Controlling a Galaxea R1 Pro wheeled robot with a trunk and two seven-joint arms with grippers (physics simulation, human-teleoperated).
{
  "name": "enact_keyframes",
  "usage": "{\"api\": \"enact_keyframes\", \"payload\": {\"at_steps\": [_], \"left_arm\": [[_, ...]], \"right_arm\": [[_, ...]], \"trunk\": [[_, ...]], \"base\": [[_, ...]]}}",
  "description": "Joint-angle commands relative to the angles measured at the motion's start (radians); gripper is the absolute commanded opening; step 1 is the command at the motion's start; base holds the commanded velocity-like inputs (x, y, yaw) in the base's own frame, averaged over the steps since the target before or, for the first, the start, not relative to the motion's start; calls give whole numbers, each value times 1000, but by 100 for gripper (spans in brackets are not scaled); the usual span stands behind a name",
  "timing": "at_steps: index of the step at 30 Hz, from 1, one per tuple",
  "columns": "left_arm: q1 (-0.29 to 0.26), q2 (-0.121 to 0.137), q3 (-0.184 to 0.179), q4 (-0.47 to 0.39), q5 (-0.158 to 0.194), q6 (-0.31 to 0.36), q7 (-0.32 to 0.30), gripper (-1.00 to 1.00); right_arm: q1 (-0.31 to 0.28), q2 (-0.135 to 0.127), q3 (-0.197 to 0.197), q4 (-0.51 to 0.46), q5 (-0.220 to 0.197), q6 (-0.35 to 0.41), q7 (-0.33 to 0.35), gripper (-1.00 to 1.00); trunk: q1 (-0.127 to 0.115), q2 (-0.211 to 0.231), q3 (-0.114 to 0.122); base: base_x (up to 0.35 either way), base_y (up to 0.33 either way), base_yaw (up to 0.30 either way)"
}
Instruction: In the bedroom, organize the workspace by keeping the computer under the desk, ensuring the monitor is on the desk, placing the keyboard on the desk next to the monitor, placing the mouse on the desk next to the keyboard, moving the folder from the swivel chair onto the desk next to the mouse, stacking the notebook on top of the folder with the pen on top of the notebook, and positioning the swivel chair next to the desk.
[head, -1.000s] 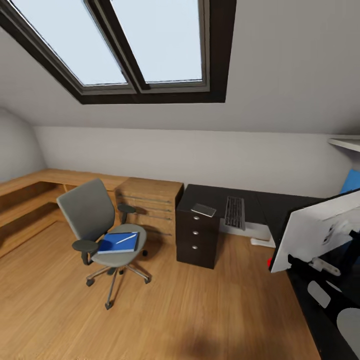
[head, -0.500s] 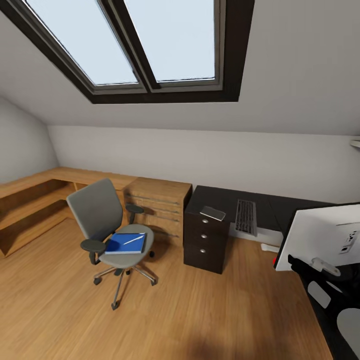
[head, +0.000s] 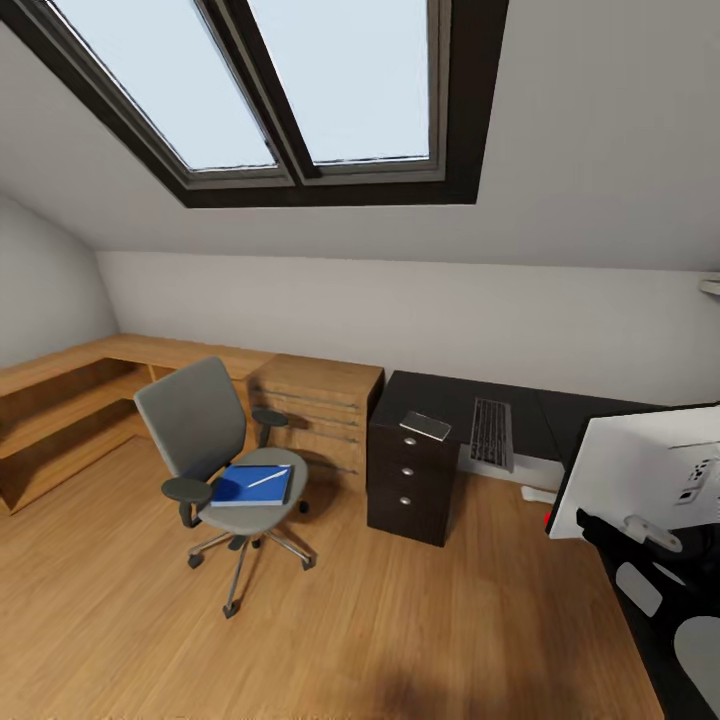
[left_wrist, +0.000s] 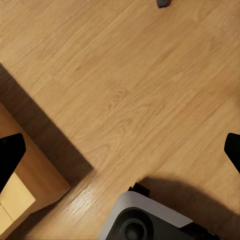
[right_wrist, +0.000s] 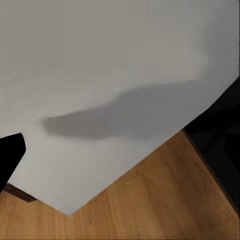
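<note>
Looming nearest at the head view's right edge, the monitor (head: 645, 480) shows its pale back, black stand below. Farther off, the swivel chair (head: 215, 450) stands on the wood floor (head: 400, 620), well apart from the desk (head: 500, 400) — the blue folder (head: 250, 487) lies on its seat with the white pen (head: 265, 480) on top. On the desk lie the keyboard (head: 491, 432) and a small silver-grey pad, the notebook (head: 425, 426), over the drawer unit (head: 410, 480). Left gripper (left_wrist: 120, 150) fingers spread wide over floor; the right's spread I cannot tell.

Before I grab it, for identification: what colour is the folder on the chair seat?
Bright blue folder, clearest in the head view.
</note>
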Motion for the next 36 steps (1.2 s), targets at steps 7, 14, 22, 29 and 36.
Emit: {"api": "enact_keyframes", "payload": {"at_steps": [7, 14, 22, 29, 36], "left_arm": [[0, 1, -6, -1, 11, -5, 7, 100], [0, 1, -6, -1, 11, -5, 7, 100], [0, 1, -6, -1, 11, -5, 7, 100], [0, 1, -6, -1, 11, -6, 7, 100], [0, 0, -6, 1, 12, -7, 6, 100]], "right_arm": [[-1, 0, 8, 3, -11, -8, 2, 100], [-1, 1, 8, 5, -12, -26, 4, 100], [-1, -1, 8, 7, -12, -29, 4, 100], [-1, -1, 8, 7, -11, -44, 4, 100], [1, 0, 10, 8, -9, -98, 6, 100]], "trunk": [[0, -2, -2], [0, -2, 5], [0, -2, 13], [0, -2, 21], [0, -2, 28]], "base": [[-270, 0, -3], [-8, 0, -155], [0, 0, -211], [0, 0, -232], [0, 0, -234]]}}
